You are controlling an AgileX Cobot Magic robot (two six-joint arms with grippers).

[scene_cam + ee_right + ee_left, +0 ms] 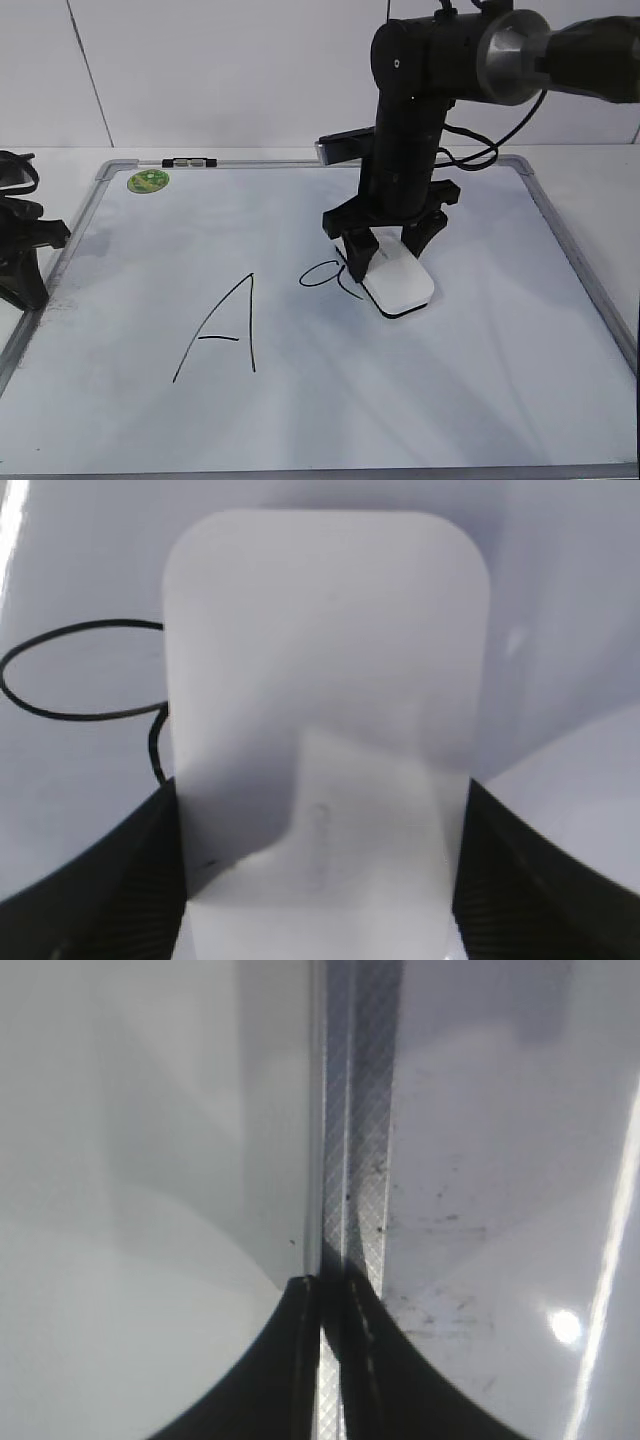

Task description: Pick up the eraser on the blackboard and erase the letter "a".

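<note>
The white eraser lies flat on the blackboard, held between the fingers of my right gripper. In the right wrist view the eraser fills the middle, with a black finger against each of its sides. The small letter "a" sits just left of the eraser, its right part hidden behind a finger; its loop shows in the right wrist view. My left gripper rests shut at the board's left frame, fingers nearly touching.
A larger capital "A" is drawn left of the small letter. A round green sticker is in the board's far left corner, and a small black-and-white marker lies on the top frame.
</note>
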